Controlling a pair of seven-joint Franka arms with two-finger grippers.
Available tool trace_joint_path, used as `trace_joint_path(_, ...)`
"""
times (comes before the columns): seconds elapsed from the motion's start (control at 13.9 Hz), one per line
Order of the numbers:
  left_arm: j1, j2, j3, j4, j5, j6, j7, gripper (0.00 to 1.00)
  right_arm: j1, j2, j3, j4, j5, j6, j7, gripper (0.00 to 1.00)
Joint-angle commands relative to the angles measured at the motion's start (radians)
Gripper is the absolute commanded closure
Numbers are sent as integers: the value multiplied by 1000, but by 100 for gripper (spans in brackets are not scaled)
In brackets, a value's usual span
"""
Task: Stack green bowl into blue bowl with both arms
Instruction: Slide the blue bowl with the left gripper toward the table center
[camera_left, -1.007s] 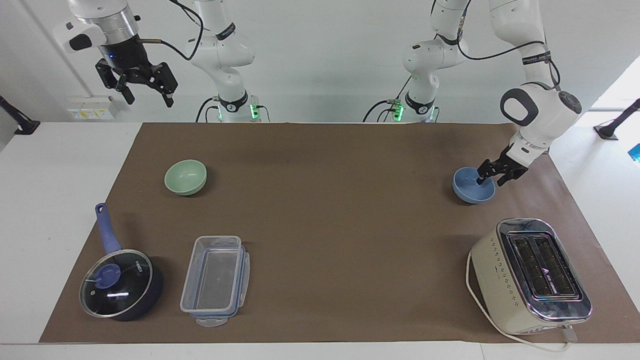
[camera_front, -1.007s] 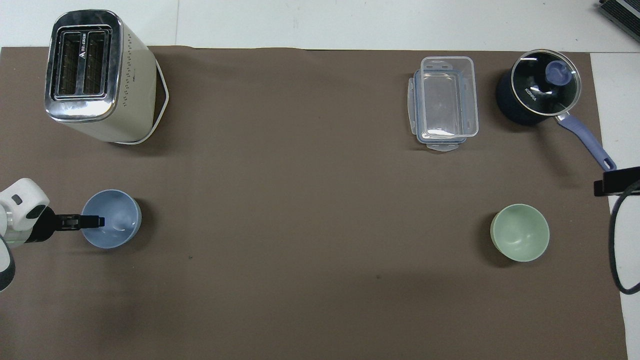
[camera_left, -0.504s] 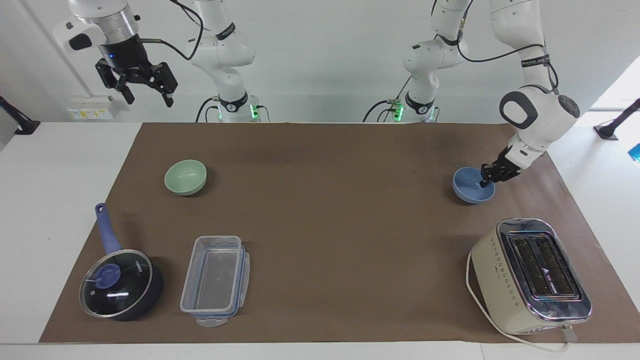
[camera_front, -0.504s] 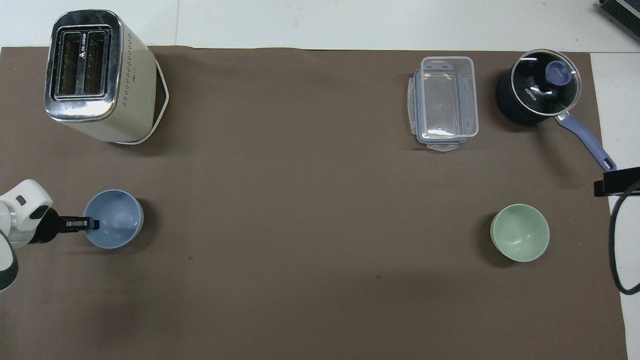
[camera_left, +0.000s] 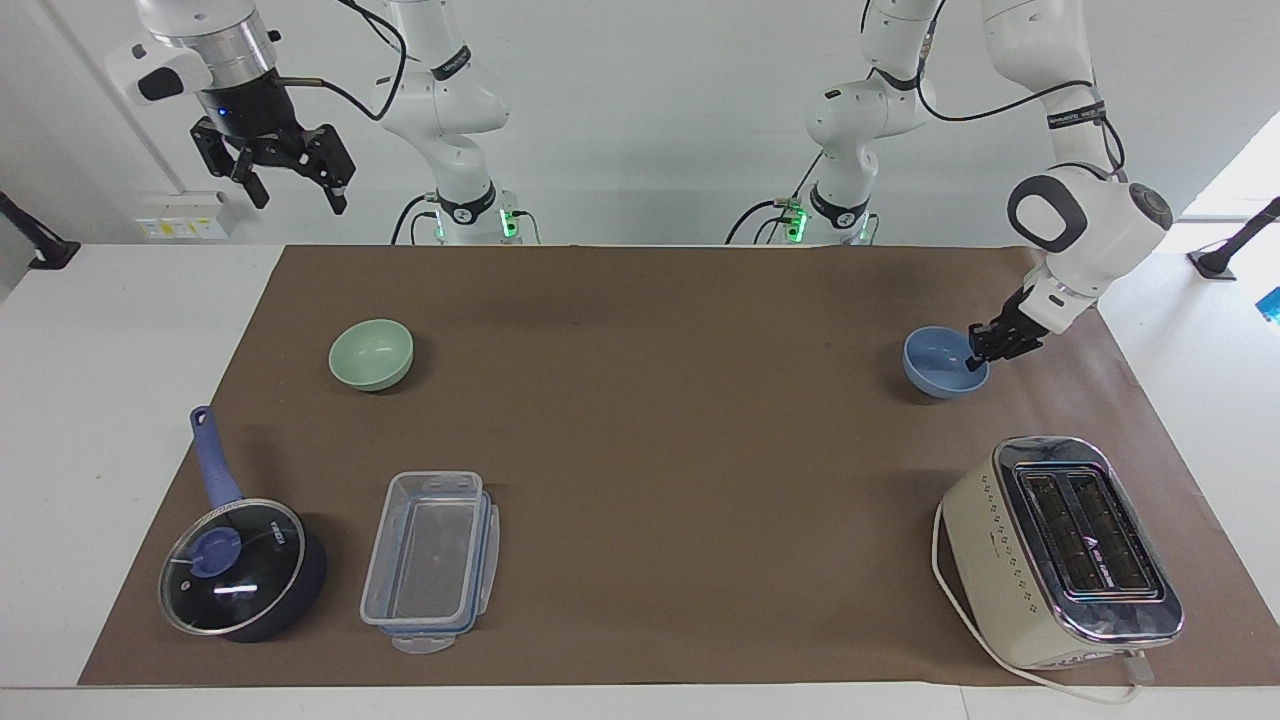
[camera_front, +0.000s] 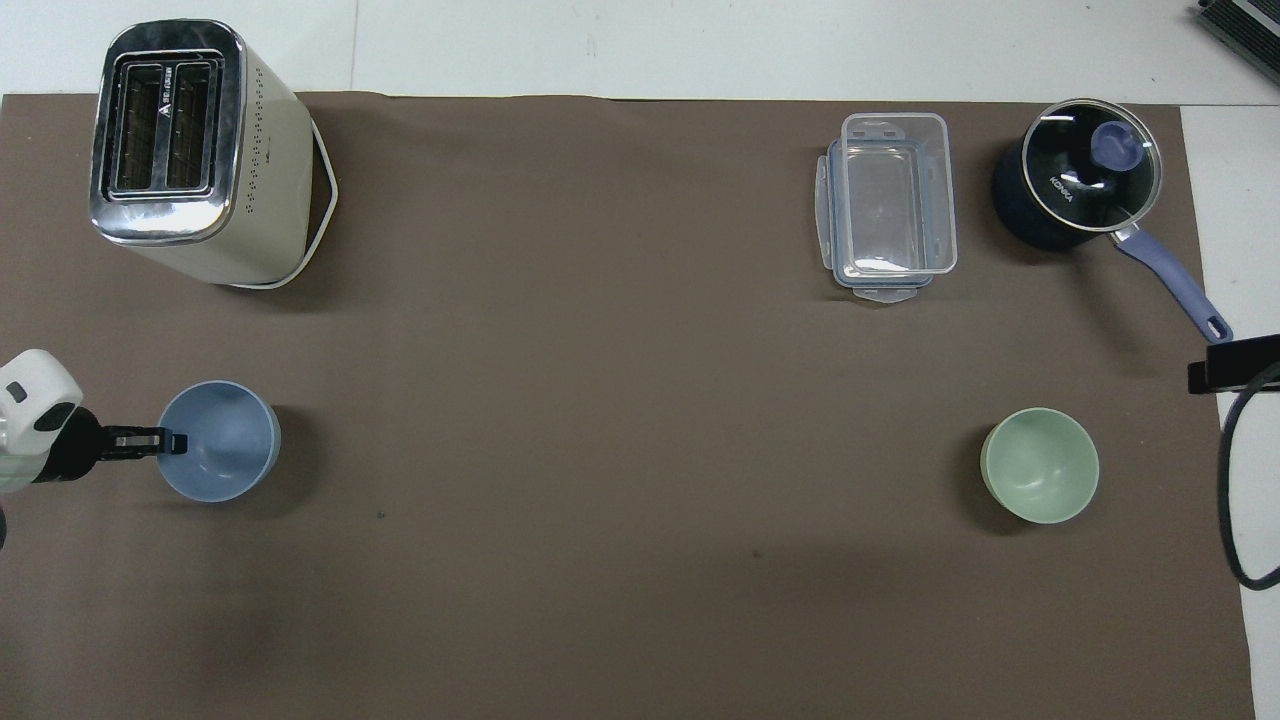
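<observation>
Early still: nothing stacked yet. Left gripper (camera_left: 978, 357) is pinched on the rim of the blue bowl (camera_left: 938, 360), at the left arm's end of the table; bowl looks barely off the mat, hard to tell. Green bowl (camera_left: 371, 353) sits untouched near the right arm's end, well apart from the blue one. Right gripper (camera_left: 285, 178) waits high over the table edge, fingers spread, empty. Left to do, I'd judge: bring blue bowl toward the middle, right arm grabs green, drops it into blue.
</observation>
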Motion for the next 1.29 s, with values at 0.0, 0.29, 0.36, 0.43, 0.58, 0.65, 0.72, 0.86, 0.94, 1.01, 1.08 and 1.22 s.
trace_joint_path(0.0,-25,-59,-18,16,-14,-50,-45,100,-12,-23,2,-30,2,20,-21,0)
trace_joint_path(0.29,-196,-90,-18,14,-8,-73,-226,100,-11,-23,0,-30,2,20,-21,0)
trace_joint_path(0.36,-252,-89,-18,14,-3,-64,-291,100,-12,-24,0,-36,2,20,-23,0)
trace_joint_path(0.43,-305,-87,-18,14,-2,-52,-353,100,-12,-28,0,-39,2,21,-21,0)
trace_joint_path(0.58,-422,-73,-20,14,0,-9,-479,100,-12,-31,0,-44,2,21,-21,0)
trace_joint_path(0.65,-483,-67,-20,9,-2,16,-545,100,-12,-31,0,-44,2,21,-21,0)
trace_joint_path(0.72,-544,-55,-20,5,-2,43,-605,100,-12,-31,2,-44,2,21,-23,0)
trace_joint_path(0.86,-664,-32,-20,3,-2,98,-723,100,-12,-31,0,-44,2,21,-23,0)
trace_joint_path(0.94,-719,-15,-20,3,-2,124,-769,100,-12,-31,0,-44,2,21,-23,0)
trace_joint_path(1.01,-767,2,-21,3,-2,152,-802,100,-14,-31,0,-44,2,21,-23,0)
trace_joint_path(1.08,-798,19,-23,3,-2,178,-828,100,-17,-31,0,-44,2,21,-23,0)
trace_joint_path(1.22,-867,65,-23,3,-2,249,-889,100,-16,-31,2,-44,2,21,-23,0)
